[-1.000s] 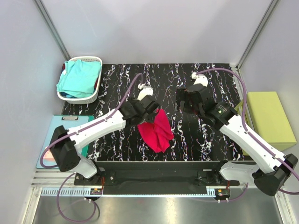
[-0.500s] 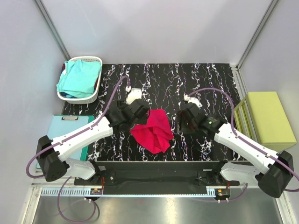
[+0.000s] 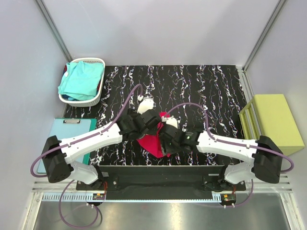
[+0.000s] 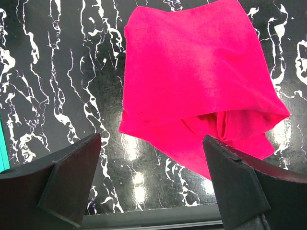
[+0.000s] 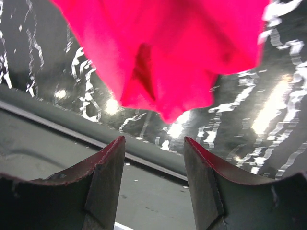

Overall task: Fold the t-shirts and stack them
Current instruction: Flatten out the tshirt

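The crimson-red t-shirt (image 3: 152,143) lies crumpled on the black marbled table near its front edge, mostly hidden under both grippers. In the left wrist view the red shirt (image 4: 196,86) lies flat with a loose fold at its lower right. My left gripper (image 4: 151,179) is open and empty above its near edge, and in the top view it (image 3: 145,128) hangs over the shirt's left part. My right gripper (image 5: 153,177) is open and empty, with the red shirt (image 5: 163,43) just beyond its tips; in the top view it (image 3: 169,139) is over the shirt's right part. The turquoise t-shirt (image 3: 80,80) sits bunched in the basket.
A white basket (image 3: 91,61) stands at the table's back left corner. A light-blue mat (image 3: 72,130) with a clip lies left of the table. A yellow-green block (image 3: 272,119) lies to the right of the table. The table's front edge (image 5: 144,127) is right under the right gripper.
My right arm has swung left from the table's right middle to over the red shirt. My left gripper has shifted towards me onto the shirt. The shirt still lies in the same place but is more covered.
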You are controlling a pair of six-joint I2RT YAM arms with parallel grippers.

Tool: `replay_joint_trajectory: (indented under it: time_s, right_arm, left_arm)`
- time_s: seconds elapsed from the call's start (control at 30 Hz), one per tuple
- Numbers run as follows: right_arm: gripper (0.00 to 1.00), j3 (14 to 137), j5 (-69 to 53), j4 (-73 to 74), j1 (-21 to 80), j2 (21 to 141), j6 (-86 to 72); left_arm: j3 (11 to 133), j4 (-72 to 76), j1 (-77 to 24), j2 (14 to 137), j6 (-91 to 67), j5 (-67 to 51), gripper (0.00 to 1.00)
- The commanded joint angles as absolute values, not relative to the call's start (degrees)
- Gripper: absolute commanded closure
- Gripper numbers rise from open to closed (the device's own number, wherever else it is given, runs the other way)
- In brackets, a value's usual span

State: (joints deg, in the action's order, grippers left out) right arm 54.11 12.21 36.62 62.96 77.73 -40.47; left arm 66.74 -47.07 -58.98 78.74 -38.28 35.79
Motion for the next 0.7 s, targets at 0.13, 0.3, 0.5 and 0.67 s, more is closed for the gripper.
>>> replay_joint_trajectory:
  time_s: [0.13,0.3,0.5,0.67]
  right_arm:
    - [0.45,51.24,9.84,28.66,65.83,82.09,-47.28]
    - [0.44,51.42,11.24,28.39,65.74,84.11,-47.99]
    - [0.46,52.38,14.85,28.39,65.74,85.51,-48.43]
    - [0.51,53.17,16.43,28.57,65.83,86.22,-49.92]
  left_arm:
    - [65.22,-45.88,-59.85,75.33,-40.08,35.51,0.07]
    - [63.90,-45.97,-59.94,74.09,-40.52,35.24,0.07]
    - [62.49,-46.32,-60.03,71.98,-41.05,35.07,0.07]
    - [61.70,-46.84,-60.03,70.49,-41.74,35.51,0.07]
